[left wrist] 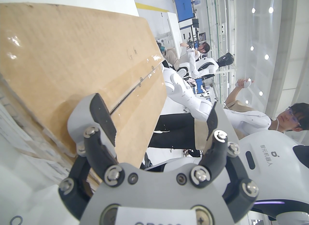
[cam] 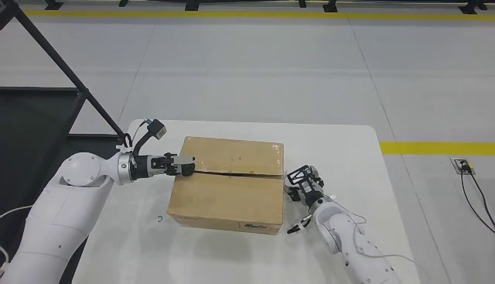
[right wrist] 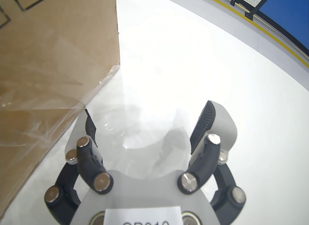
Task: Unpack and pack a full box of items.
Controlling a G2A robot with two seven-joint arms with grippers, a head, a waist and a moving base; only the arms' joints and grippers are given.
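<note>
Box (cam: pixel 226 183) shut, left gripper (cam: pixel 187 165) wide at its seam, right gripper (right wrist: pixel 147 112) wide — alongside.

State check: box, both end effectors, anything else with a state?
Cardboard box: upright on the table, top flaps shut, thin gap along the seam.
Left end effector: open, empty, one finger at the seam's end.
Right end effector: open, empty, low beside the box.
Clear tape: loose at the box's bottom corner.
</note>
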